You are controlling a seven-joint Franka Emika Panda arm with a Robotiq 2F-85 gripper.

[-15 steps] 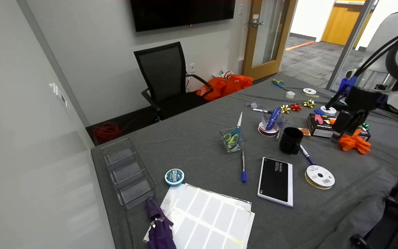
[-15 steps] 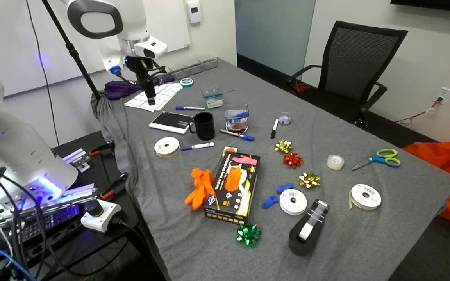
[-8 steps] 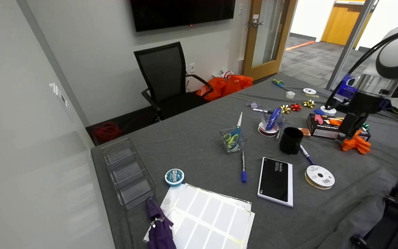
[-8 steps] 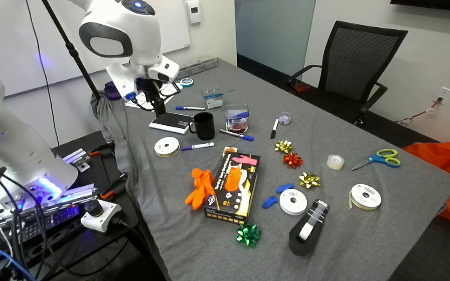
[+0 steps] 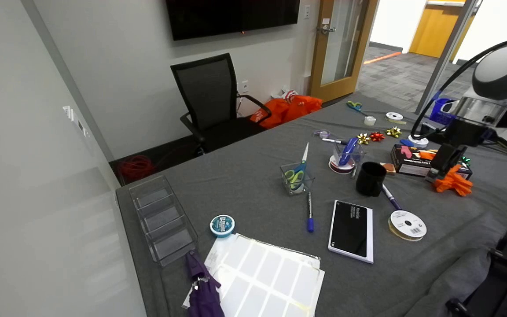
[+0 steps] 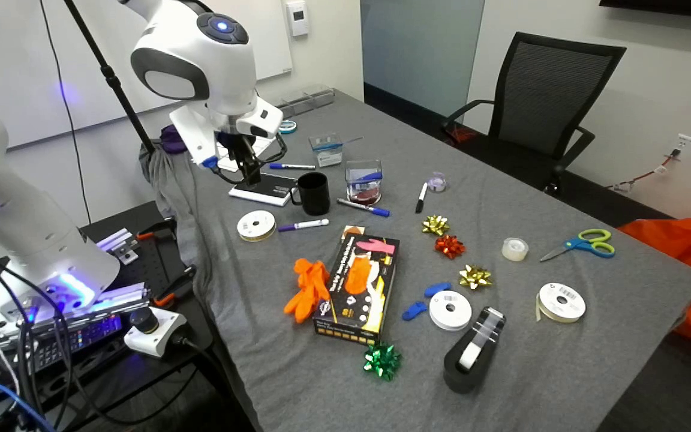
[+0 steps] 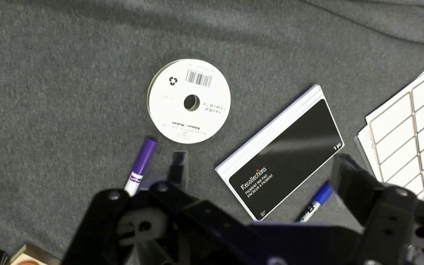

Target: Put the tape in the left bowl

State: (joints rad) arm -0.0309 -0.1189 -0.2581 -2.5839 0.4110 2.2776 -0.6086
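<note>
In the wrist view, a flat white round roll (image 7: 191, 117), in the upper middle, carries "Ribbon | Ruban", "50 yd" and "45.7 m", all upside down, with a barcode and a recycling sign. On a flat rectangular black-and-white case (image 7: 282, 154), right of centre, stand "Recollections", "PIGMENT INK PAD", "ENCREUR À PIGMENT" and "1 pc". In an exterior view, lettering on a black oblong cardboard box (image 6: 351, 303) is too small to read.

White tape (image 5: 406, 229) lies flat; in an exterior view, clear bowl (image 5: 305, 185) stands left of it, farther off
</note>
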